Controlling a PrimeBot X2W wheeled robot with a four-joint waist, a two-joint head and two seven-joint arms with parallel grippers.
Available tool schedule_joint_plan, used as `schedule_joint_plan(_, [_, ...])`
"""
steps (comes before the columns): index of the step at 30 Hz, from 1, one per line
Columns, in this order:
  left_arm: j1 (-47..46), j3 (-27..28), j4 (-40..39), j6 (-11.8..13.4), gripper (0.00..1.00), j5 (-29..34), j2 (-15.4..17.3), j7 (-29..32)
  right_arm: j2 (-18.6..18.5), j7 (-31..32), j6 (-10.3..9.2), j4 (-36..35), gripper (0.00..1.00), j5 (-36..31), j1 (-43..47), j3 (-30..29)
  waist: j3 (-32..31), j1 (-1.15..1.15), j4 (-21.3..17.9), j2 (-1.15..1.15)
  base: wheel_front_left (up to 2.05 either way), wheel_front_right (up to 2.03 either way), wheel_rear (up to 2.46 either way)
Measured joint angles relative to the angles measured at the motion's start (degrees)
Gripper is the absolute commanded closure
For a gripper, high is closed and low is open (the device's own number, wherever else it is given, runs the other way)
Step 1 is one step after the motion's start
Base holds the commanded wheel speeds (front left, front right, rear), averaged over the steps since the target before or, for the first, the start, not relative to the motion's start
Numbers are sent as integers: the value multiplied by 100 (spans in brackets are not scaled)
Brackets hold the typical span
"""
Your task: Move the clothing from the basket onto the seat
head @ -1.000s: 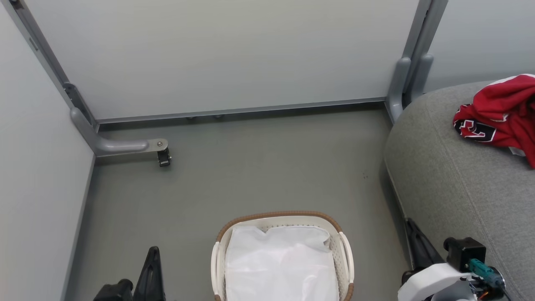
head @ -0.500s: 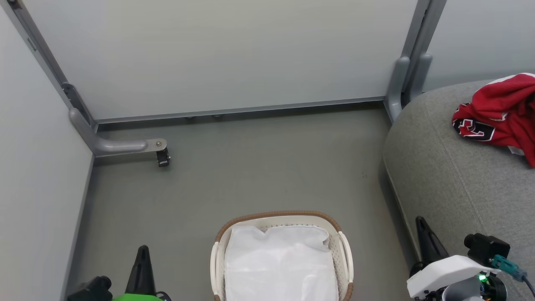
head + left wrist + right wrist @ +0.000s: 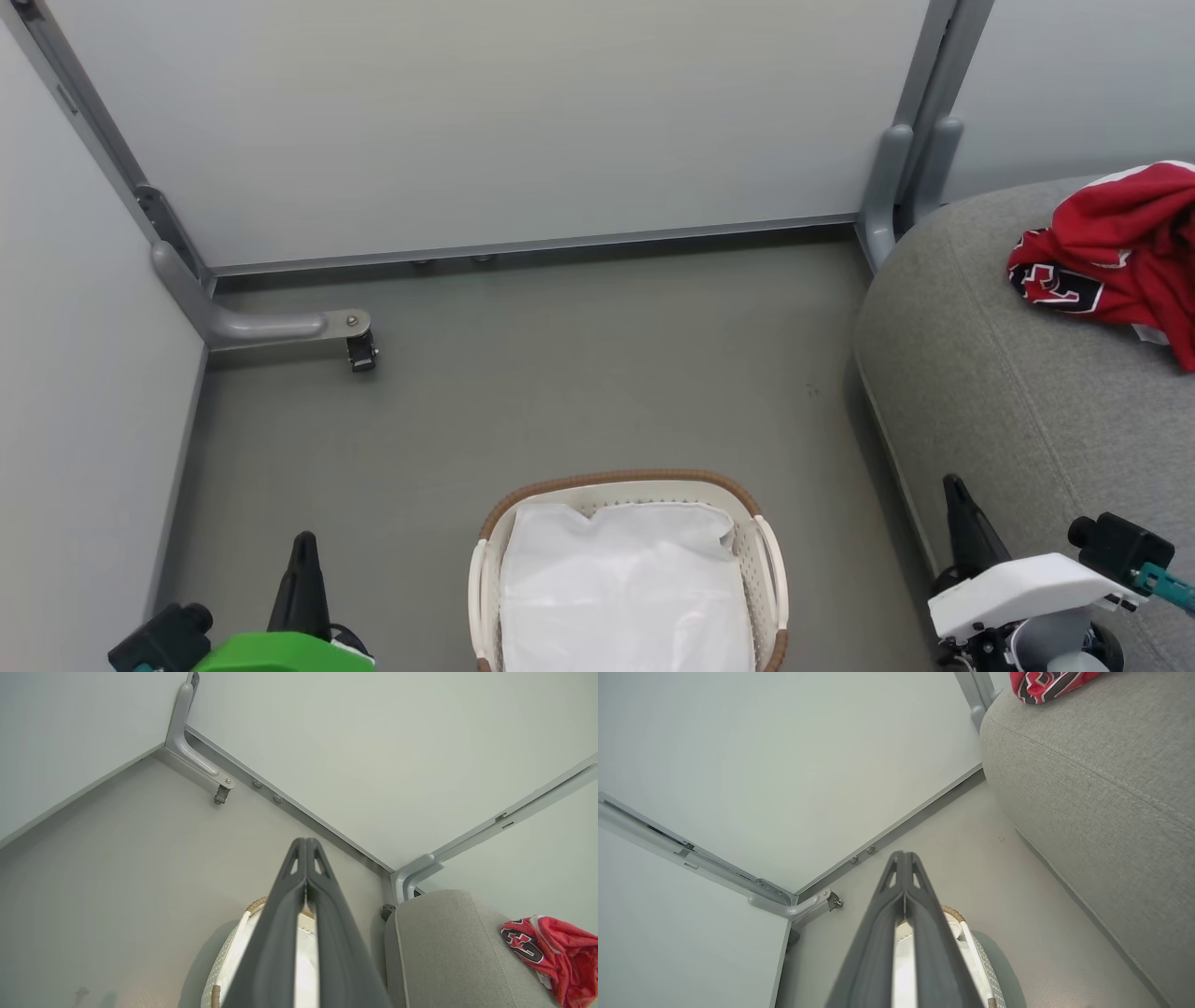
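Observation:
Red clothing (image 3: 1116,257) with black-and-white lettering lies bunched on the grey seat (image 3: 1008,401) at the right, also seen as clothing (image 3: 551,956) (image 3: 1045,683) in both wrist views. The basket (image 3: 773,560) stands on the floor at bottom centre, white with a brown rim, holding just its white cloth liner (image 3: 625,588). My left gripper (image 3: 302,546) sits low at the left of the basket, shut and empty. My right gripper (image 3: 954,490) is shut and empty over the seat's left edge. Both wrist views show the fingers pressed together (image 3: 306,847) (image 3: 903,858).
Pale partition walls enclose the grey floor (image 3: 560,373) at the back and left. A grey bracket with a small black castor (image 3: 359,350) juts out at the left corner. A grey post (image 3: 896,177) stands beside the seat (image 3: 444,947) (image 3: 1101,774).
Both grippers have shifted slightly outward in the head view, the left moving left and the right moving right. The basket and clothing lie as before.

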Motion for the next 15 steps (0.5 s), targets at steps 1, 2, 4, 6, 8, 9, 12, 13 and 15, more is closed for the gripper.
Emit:
schedule_joint_plan(1, [-11,11,0,-4,100,-89,2,35,0,18,0,-4,100,86,-14,-11,1,0,-2,0,0,0,0])
schedule_joint_plan(2, [-23,23,0,-8,100,-186,3,49,0,38,0,-12,100,175,-29,-20,1,0,-3,0,0,0,0])
schedule_joint_plan(4, [-60,46,0,-41,100,-308,7,98,0,80,0,-25,100,320,-41,-36,2,0,-6,0,0,0,0])
schedule_joint_plan(6, [-94,80,0,-52,100,-479,10,131,-1,130,0,-40,100,483,-41,-55,4,0,-9,0,0,0,0])
schedule_joint_plan(8, [-110,112,0,-56,100,-606,11,172,-2,159,0,-48,100,624,-44,-68,5,0,-11,0,0,0,0])
schedule_joint_plan(9, [-125,129,2,-65,100,-677,12,192,-2,188,0,-56,100,701,-47,-77,5,0,-13,0,0,0,0])
schedule_joint_plan(12, [-169,157,1,-100,100,-906,15,244,-2,242,0,-73,100,918,-53,-99,7,0,-17,0,0,0,0])
schedule_joint_plan(13, [-187,166,2,-101,100,-965,15,264,-3,261,-1,-76,100,993,-54,-105,8,0,-19,0,0,0,0])
schedule_joint_plan(15, [-204,182,2,-108,100,-1089,16,296,-3,296,-1,-86,100,1126,-57,-120,9,0,-22,0,0,0,0])
